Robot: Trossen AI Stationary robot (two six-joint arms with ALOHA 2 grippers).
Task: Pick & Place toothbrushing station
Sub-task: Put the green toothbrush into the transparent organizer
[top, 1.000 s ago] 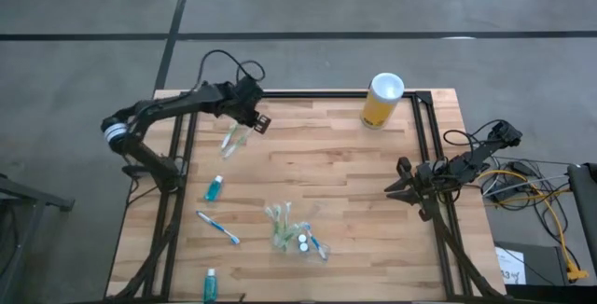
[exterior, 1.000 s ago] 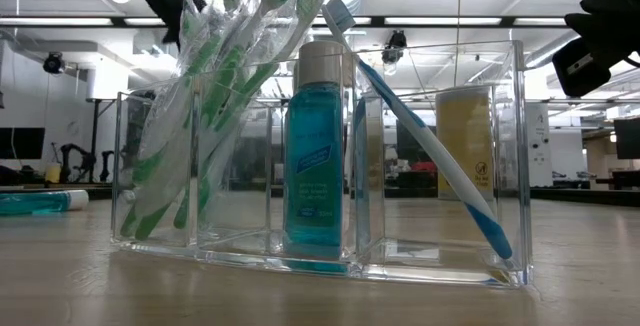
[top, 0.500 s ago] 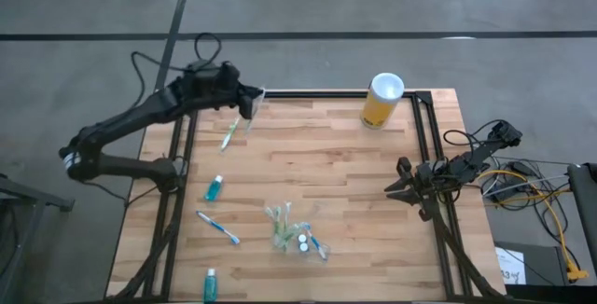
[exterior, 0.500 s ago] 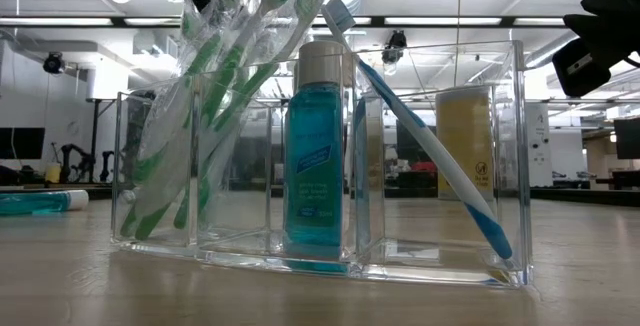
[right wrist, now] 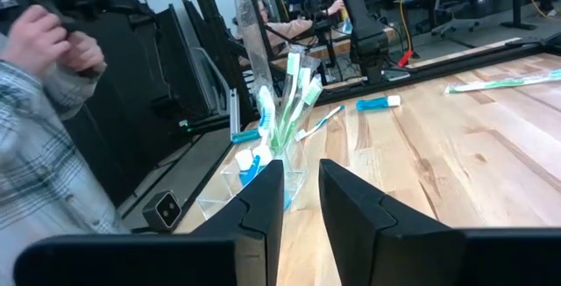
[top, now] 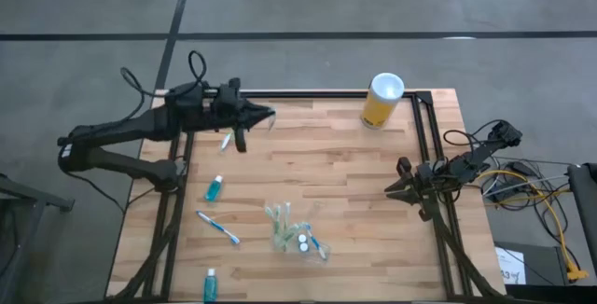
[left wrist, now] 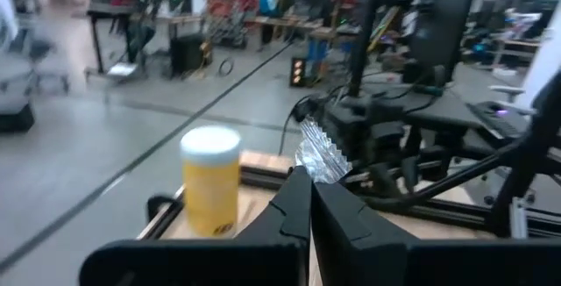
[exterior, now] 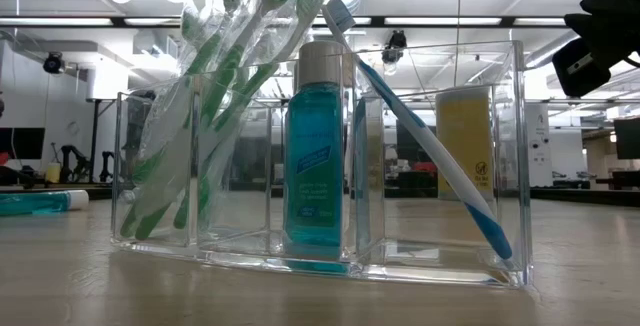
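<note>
The left end effector [top: 264,114] hovers above the worktop's [top: 354,192] far side, just left of centre, clamped on a wrapped brush [top: 226,139]. The brush hangs below it, long axis slanting down toward the worktop. Judged step: carrying. Next: swing toward the station [top: 297,234], well apart, and lower it in. The right end effector [top: 395,189] waits, fingers slightly apart.

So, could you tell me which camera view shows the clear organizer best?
The low view: the clear organizer fills it, showing green toothbrushes, a teal bottle and a blue toothbrush in separate compartments. The high view shows it small from above; the right wrist view shows it farther off.
</note>
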